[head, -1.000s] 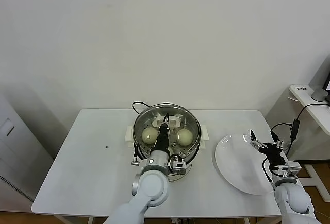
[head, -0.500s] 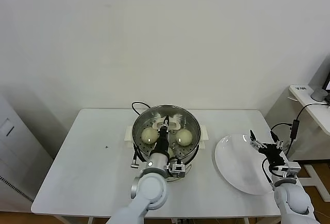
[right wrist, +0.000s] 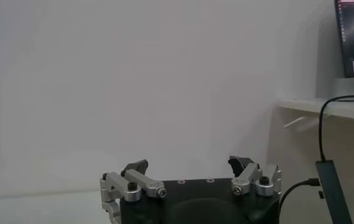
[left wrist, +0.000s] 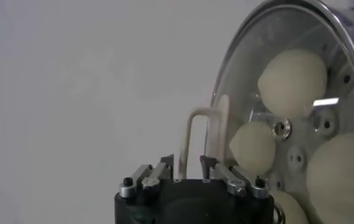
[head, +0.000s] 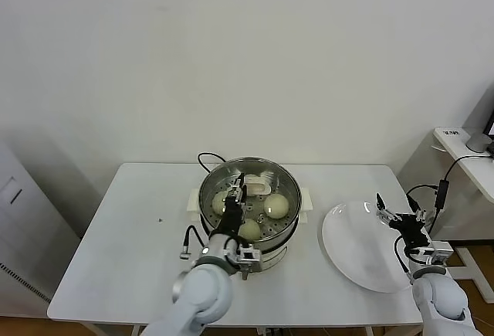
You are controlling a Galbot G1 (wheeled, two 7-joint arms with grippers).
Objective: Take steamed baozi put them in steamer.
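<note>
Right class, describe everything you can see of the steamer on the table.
The steamer is a round, shiny steel basket with a perforated floor, seated upright on a cream-white base with side handles and a black cord trailing behind. It stands near the middle of the white table, left of the white plate. Its clear glass lid is on. Inside lie cream-white baozi, at least three in the head view. The left gripper reaches over the near rim.

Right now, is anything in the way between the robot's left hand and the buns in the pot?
Yes, the clear glass lid is in the way. The left gripper hangs open right above the steamer, which has its lid on, and the baozi lie in its basket underneath.
</note>
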